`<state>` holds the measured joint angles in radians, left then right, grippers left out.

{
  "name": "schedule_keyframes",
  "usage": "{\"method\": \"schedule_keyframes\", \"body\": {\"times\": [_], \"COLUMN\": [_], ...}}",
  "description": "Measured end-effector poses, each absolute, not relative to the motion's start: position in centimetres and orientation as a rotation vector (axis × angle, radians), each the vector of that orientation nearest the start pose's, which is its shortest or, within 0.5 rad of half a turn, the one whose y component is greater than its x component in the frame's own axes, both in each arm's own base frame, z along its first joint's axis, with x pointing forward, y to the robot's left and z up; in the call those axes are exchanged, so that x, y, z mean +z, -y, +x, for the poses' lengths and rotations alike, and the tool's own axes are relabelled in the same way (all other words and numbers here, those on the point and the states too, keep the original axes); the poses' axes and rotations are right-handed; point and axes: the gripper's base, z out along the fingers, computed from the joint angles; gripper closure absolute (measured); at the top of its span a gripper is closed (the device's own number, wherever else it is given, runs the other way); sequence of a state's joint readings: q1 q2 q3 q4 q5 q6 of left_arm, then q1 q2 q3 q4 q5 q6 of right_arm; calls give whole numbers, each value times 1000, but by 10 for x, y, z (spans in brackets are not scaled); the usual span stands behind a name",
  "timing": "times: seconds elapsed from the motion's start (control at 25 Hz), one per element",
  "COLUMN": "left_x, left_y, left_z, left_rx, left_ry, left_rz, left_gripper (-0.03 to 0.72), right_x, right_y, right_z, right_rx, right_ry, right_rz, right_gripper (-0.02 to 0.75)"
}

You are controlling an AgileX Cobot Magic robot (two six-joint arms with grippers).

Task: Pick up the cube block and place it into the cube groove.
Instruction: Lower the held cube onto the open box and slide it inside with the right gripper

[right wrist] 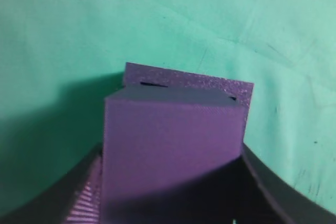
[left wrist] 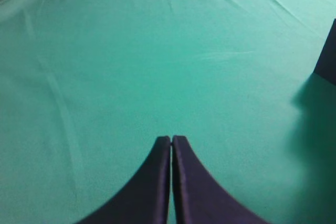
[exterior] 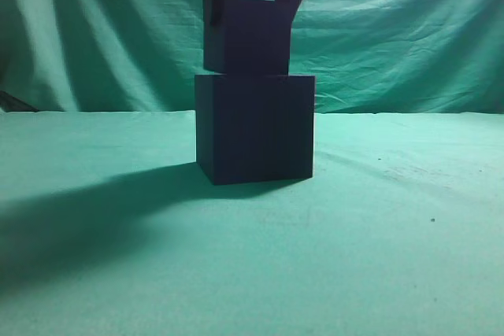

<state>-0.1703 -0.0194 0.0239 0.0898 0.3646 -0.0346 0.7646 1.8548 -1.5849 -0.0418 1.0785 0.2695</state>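
I see wrinkled green cloth [exterior: 394, 257] covering table and backdrop. My right gripper [exterior: 250, 5] clamps the cube block [exterior: 248, 37] atop the cube groove [exterior: 256, 127]; my left gripper [left wrist: 171, 142] is closed, empty.

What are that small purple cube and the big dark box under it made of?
Small cube: probably foam or matte plastic, judging by its dull, faintly grainy faces. Big box: likely the same, with a speckled, gloss-free rim in the right wrist view. Neither is certain.
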Motion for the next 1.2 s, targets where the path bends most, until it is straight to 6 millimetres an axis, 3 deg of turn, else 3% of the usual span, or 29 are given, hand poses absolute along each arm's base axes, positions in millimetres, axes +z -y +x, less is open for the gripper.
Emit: {"method": "schedule_keyframes", "body": {"times": [0.92,0.96,1.0,1.08,1.2], "left_x": [173,173,173,173,173], "left_y": [6,6,6,6,6], "left_z": [52,52,52,52,52], "left_rx": [-55,-55,-55,-55,-55], "left_ry": [-1843,-1843,-1843,-1843,-1843], "left_rz": [181,181,181,181,181], "left_gripper": [688,688,688,688,688], "right_x": [247,248,249,258,279], "right_y": [-272,-272,-272,-273,-275], "right_z": [292,292,292,293,296], "right_rx": [72,75,72,71,72], "right_ry": [-2866,-2863,-2865,-2860,-2825], "right_rz": [-659,-658,-661,-664,-677], "right_gripper": [321,321,253,195,204]}}
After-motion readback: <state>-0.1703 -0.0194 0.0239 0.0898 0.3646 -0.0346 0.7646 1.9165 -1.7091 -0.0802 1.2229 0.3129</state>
